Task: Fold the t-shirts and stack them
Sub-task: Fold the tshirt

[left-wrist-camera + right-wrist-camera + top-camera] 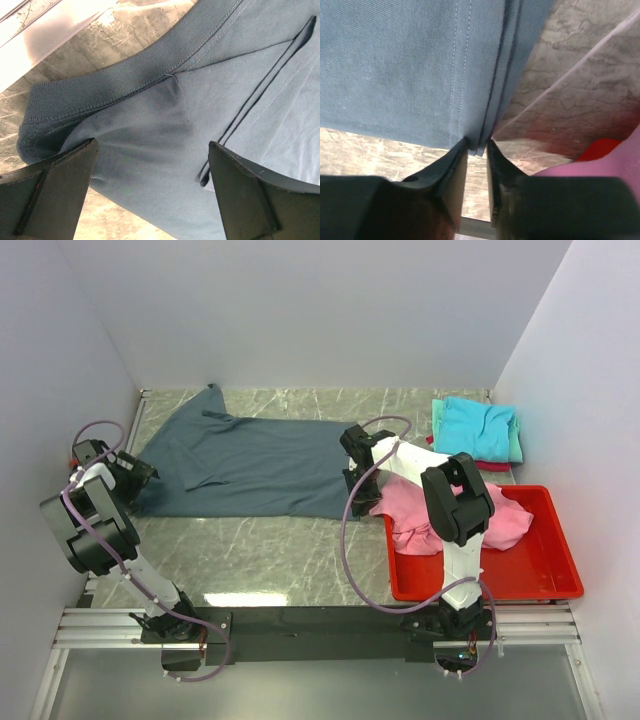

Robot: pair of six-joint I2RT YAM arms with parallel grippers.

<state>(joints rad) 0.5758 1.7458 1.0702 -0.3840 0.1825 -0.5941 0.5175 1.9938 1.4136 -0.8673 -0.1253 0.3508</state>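
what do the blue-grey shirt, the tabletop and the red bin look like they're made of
Blue-grey t-shirt: soft matte knit cloth, likely cotton jersey; ribbed collar band and stitched seams show.
Tabletop: marble-look, grey veining, glossy glare; could be laminate.
Red bin: probably moulded plastic, smooth, uniform colour.

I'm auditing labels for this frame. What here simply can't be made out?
1. Top view: the right arm covers part of the pink t-shirt.
2. Top view: the turquoise t-shirt hides the folded ones beneath; only edges show.
3. Left wrist view: whether the open left gripper touches the slate t-shirt.
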